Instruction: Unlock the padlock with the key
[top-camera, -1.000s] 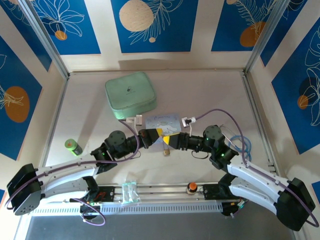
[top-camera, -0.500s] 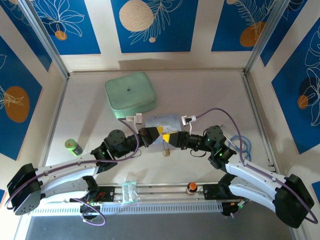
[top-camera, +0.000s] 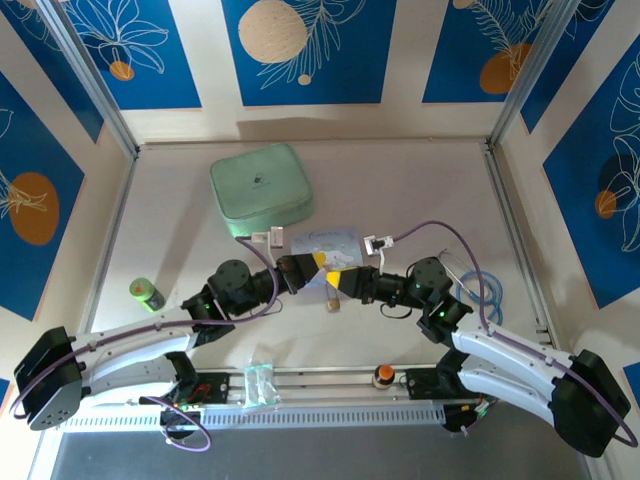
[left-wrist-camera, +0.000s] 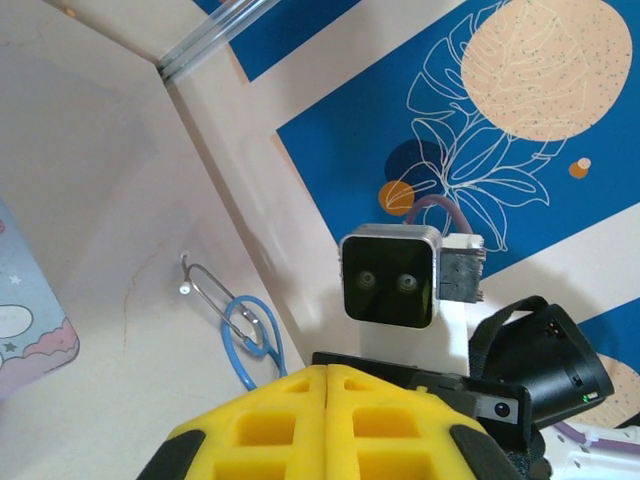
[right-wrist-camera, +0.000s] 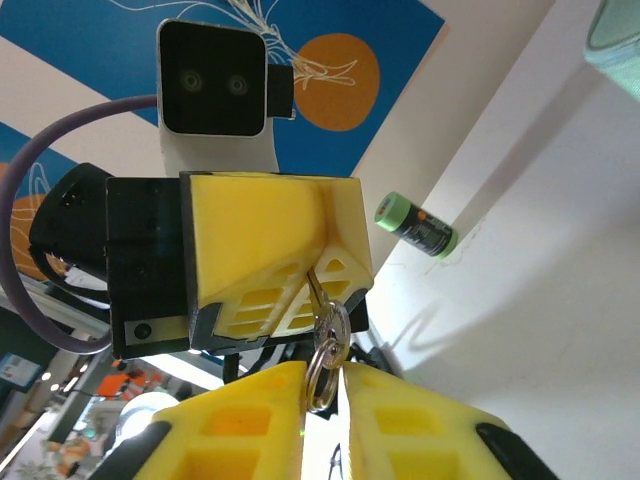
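My left gripper (top-camera: 320, 264) is shut on the blade of the small pale-gold key (right-wrist-camera: 329, 322); in the right wrist view the key's round head and ring hang out of those yellow jaws. My right gripper (right-wrist-camera: 323, 372) meets it tip to tip, its jaws drawn narrow onto the key's ring. In the top view the right gripper (top-camera: 337, 278) touches the left one just in front of the pale blue card (top-camera: 325, 242). The tiny brass padlock (top-camera: 333, 303) lies on the table just below both tips, with nothing holding it. In the left wrist view my left gripper (left-wrist-camera: 327, 370) shows its jaws pressed together.
A mint-green case (top-camera: 260, 190) sits at the back left. A green-capped can (top-camera: 147, 294) stands at the left. An orange knob (top-camera: 383, 375) and a clear piece (top-camera: 260, 382) sit on the front rail. A blue loop with a clip (top-camera: 487, 290) lies at the right.
The right gripper has stayed almost in place at the left gripper, and its jaws have narrowed from wide apart onto the key's ring. The left arm and the padlock have stayed put.
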